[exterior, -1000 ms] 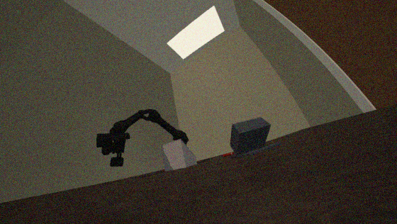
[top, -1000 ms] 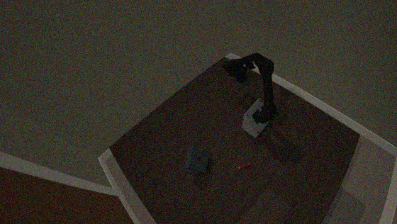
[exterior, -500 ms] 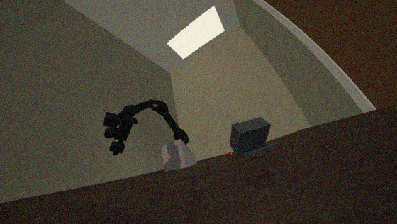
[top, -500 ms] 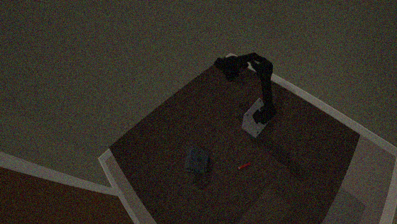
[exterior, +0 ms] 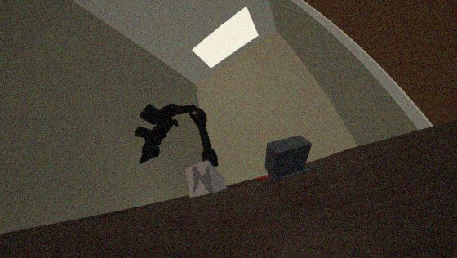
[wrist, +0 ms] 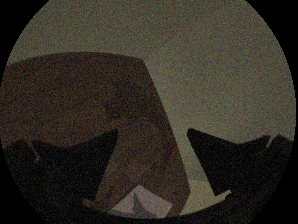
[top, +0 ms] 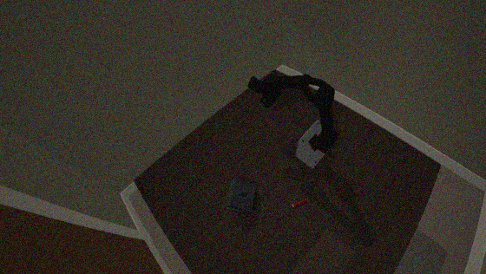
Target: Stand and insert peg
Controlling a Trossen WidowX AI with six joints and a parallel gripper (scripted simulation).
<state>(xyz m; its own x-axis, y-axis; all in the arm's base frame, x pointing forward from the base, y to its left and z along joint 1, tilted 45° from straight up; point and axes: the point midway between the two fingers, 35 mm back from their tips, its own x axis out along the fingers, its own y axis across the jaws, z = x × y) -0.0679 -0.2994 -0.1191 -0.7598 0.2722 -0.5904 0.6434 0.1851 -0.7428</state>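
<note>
The red peg (top: 300, 202) (exterior: 261, 177) lies flat on the table (top: 208, 156) (exterior: 204, 229); in the top view its pale band shows at the lower-left end. The sloped panel (top: 309, 157) (exterior: 192, 185) is blue-grey and stands near the peg, away from the arm's base; I cannot make out the hole clearly. A part of the pale block at the arm's base shows at the bottom of the wrist view. My gripper (top: 259, 94) (exterior: 143, 140) (wrist: 153, 132) is open and empty. It is raised high, far from the peg and off to the side of the panel.
The blue-grey panel (top: 242, 196) (exterior: 286, 162) stands on the table to one side of the peg. The arm's bent links (top: 327, 108) (exterior: 204, 136) rise above the pale block at its base. The table's pale edge (top: 386, 123) runs behind the arm in the top view.
</note>
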